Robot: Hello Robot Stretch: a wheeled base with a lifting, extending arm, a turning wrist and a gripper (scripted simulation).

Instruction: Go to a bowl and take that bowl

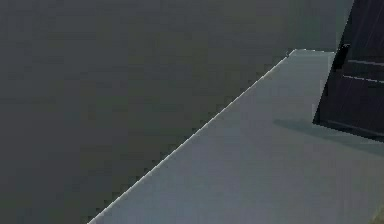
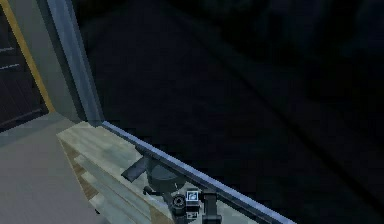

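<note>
The gripper (image 2: 138, 167) was seen at the top of the pale wooden shelf (image 2: 88, 158), near the shelf's far edge. How its fingers stood, and whether anything was held, could not be told. A dark rounded shape (image 2: 163, 181), perhaps the bowl, was seen on the shelf top right at the gripper's body, so little further reach was judged necessary. Beyond the shelf a blue-grey frame (image 2: 72, 60) was seen.

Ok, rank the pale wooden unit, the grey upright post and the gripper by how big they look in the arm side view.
1. pale wooden unit, though nearness to the camera enlarges it, so its lead is unsure
2. grey upright post
3. gripper, clearly smallest
</note>
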